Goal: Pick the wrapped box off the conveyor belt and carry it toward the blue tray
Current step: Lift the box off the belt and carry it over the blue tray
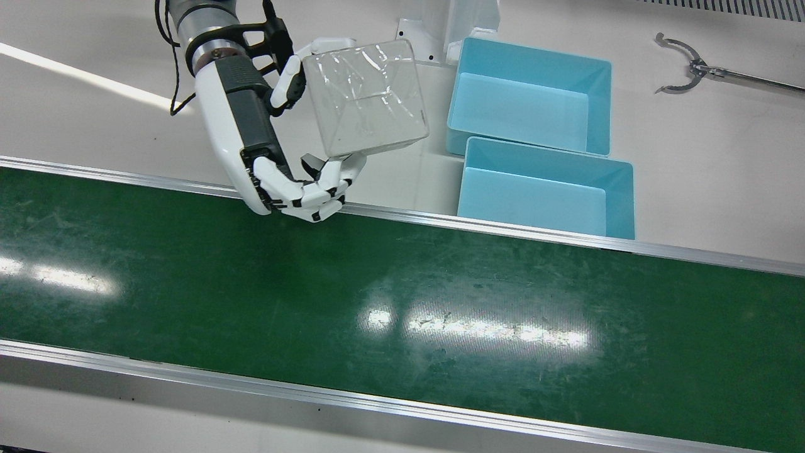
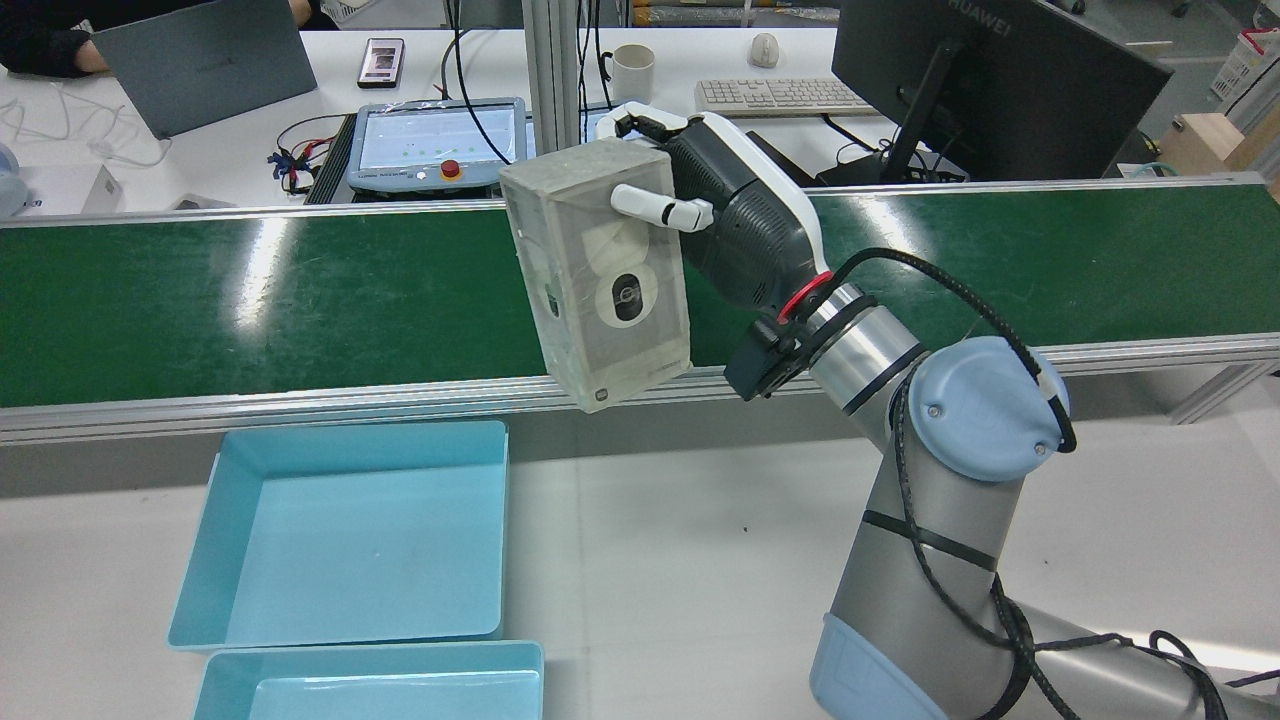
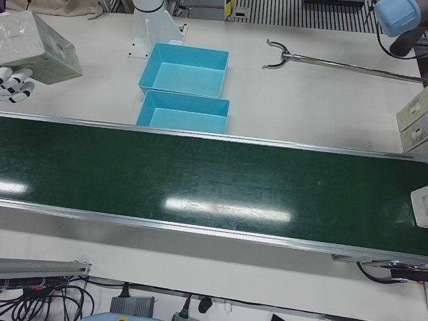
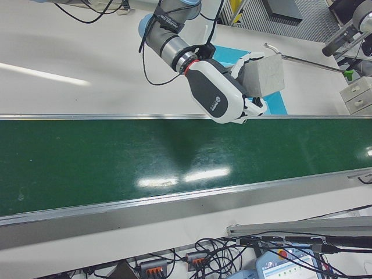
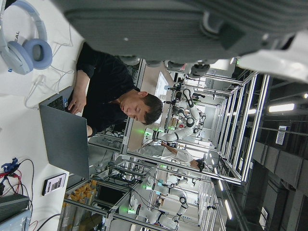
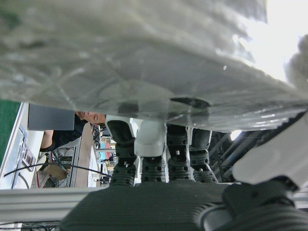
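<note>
My right hand (image 1: 251,126) is shut on the wrapped box (image 1: 365,97), a clear-wrapped pale box. It holds the box in the air over the white table just behind the green conveyor belt (image 1: 377,302), tilted. In the rear view the box (image 2: 600,280) hangs over the belt's near rail, up and to the right of a blue tray (image 2: 350,540). Two blue trays (image 1: 519,110) sit one behind the other to the box's right in the front view. The right hand view shows the box's wrap (image 6: 144,48) against the fingers (image 6: 149,139). My left hand (image 5: 192,24) shows only as blurred parts in its own view.
A metal grabber tool (image 1: 692,69) lies on the table beyond the trays. The belt's aluminium rail (image 1: 503,226) runs between belt and trays. A white object (image 3: 420,207) sits at the belt's far end. The left arm's elbow (image 3: 400,17) is at the table's back.
</note>
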Action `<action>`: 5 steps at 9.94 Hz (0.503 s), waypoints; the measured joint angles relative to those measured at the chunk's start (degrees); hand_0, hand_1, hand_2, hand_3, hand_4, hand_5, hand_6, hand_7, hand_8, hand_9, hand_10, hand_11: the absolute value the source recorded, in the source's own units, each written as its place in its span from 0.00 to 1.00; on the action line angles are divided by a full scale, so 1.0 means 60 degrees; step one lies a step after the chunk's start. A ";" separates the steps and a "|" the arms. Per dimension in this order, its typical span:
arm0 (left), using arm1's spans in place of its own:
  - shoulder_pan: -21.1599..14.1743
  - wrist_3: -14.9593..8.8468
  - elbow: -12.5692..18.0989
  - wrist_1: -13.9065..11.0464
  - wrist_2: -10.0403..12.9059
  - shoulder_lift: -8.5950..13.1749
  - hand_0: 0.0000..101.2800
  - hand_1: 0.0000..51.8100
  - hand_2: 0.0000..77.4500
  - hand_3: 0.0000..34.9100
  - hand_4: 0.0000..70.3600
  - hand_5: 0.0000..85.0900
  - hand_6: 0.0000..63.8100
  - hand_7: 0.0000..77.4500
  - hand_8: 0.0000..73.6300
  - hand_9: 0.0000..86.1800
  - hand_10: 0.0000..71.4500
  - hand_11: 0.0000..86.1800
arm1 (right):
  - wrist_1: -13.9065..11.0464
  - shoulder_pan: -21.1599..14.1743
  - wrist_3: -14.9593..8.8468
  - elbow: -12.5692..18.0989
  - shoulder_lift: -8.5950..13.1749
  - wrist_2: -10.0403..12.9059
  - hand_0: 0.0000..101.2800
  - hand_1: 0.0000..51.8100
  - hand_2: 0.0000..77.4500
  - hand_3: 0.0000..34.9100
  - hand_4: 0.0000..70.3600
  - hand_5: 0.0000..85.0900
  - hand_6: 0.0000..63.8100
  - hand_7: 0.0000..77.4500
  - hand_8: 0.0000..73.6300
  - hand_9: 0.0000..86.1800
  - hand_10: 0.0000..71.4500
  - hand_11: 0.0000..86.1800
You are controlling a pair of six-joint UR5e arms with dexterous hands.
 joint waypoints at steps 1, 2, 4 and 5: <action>0.0000 0.0000 0.0000 0.0000 0.0000 0.0000 0.00 0.00 0.01 0.00 0.00 0.01 0.00 0.01 0.00 0.00 0.01 0.00 | -0.0001 -0.0420 -0.0162 0.0071 0.0210 0.0269 0.42 0.00 0.42 0.00 0.31 0.77 0.92 0.44 0.96 0.84 0.64 0.73; 0.0000 0.0000 0.0000 0.0000 0.0000 0.0000 0.00 0.00 0.01 0.00 0.00 0.01 0.00 0.00 0.00 0.00 0.01 0.00 | -0.0001 -0.0807 -0.0359 0.0111 0.0455 0.0524 0.42 0.00 0.42 0.00 0.31 0.77 0.92 0.44 0.94 0.81 0.60 0.72; 0.0000 0.0000 0.0000 0.0000 0.0000 0.0000 0.00 0.00 0.01 0.00 0.00 0.01 0.00 0.00 0.00 0.00 0.00 0.00 | 0.0002 -0.1552 -0.0999 0.0124 0.0911 0.0902 0.43 0.00 0.42 0.00 0.31 0.77 0.92 0.44 0.95 0.81 0.57 0.67; 0.0000 0.0000 0.0000 0.0000 0.0000 0.0000 0.00 0.00 0.01 0.00 0.00 0.01 0.00 0.00 0.00 0.00 0.01 0.00 | 0.0020 -0.2041 -0.1473 0.0117 0.1078 0.1203 0.43 0.00 0.41 0.00 0.31 0.77 0.92 0.44 0.94 0.81 0.55 0.62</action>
